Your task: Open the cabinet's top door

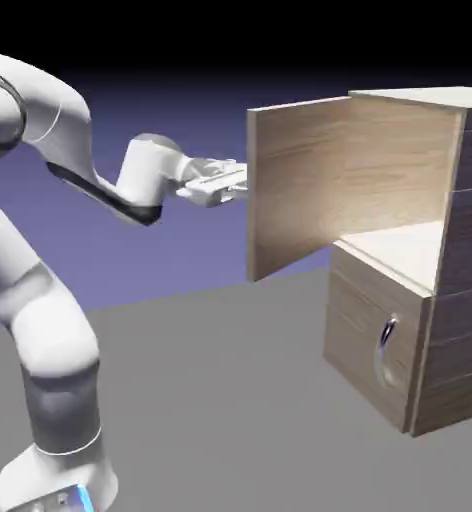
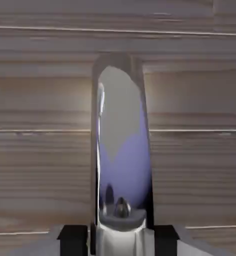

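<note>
The light-brown cabinet (image 1: pixel 458 250) stands at the right of the exterior view. Its top door (image 1: pixel 315 185) is swung wide open, out to the left, with the pale interior shelf (image 1: pixel 400 250) showing behind it. My gripper (image 1: pixel 238 182) is level with the door's free edge, on its outer face. In the hand view the door's curved silver handle (image 2: pixel 121 150) fills the middle and runs down between my two dark fingertips (image 2: pixel 72 239). The gripper (image 2: pixel 120 241) is shut on that handle, and wood grain (image 2: pixel 200 165) fills the rest of the view.
Below the open compartment sits the shorter lower panel (image 1: pixel 360 330) with its small silver handle (image 1: pixel 385 345), closed. The grey table (image 1: pixel 230 400) stretches between my base and the cabinet. My arm rises from the lower left.
</note>
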`<action>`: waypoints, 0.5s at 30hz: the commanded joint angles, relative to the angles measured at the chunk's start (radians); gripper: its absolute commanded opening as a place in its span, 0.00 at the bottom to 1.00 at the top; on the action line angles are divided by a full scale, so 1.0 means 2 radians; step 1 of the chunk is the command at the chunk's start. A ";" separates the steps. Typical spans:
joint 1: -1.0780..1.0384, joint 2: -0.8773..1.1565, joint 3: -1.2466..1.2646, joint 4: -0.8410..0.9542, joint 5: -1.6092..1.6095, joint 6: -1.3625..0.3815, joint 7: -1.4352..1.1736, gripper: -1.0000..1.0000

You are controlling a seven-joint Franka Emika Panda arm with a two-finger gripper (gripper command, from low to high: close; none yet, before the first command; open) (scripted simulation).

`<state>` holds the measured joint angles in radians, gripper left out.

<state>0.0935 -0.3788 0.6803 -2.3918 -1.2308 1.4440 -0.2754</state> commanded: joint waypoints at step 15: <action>0.019 0.252 0.090 0.223 0.024 -0.322 0.074 0.00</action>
<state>0.1284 0.1258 0.8612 -1.9453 -1.1814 0.7990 -0.1261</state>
